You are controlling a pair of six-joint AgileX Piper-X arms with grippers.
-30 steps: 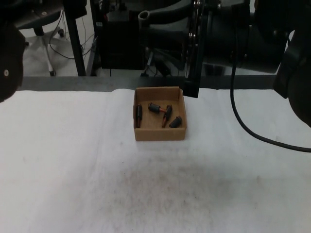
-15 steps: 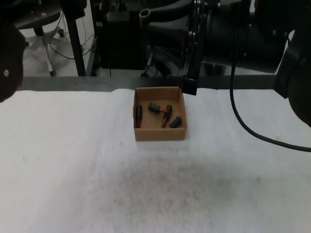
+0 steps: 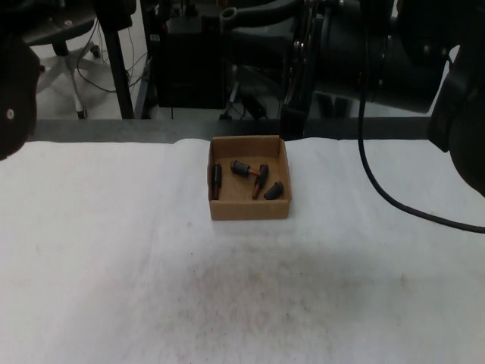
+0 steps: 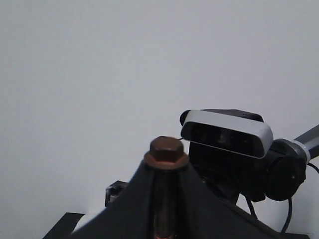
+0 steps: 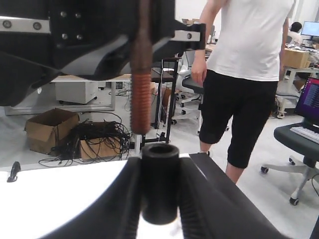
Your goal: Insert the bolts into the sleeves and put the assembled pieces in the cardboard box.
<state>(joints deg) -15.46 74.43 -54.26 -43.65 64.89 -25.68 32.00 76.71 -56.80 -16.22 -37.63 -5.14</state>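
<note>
Aligning bolt (image 5: 141, 99) tip just above sleeve (image 5: 159, 184) mouth | left gripper (image 4: 164, 172) clamps bolt; right gripper (image 5: 160, 164) clamps sleeve | risk: tip sits off-centre; pushing now could jam it on the rim

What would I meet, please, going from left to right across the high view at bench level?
dark arm part → cardboard box → black cable → second arm part

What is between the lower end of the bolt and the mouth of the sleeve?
Nothing solid: in the right wrist view a bare gap separates the bolt from the sleeve.
</note>
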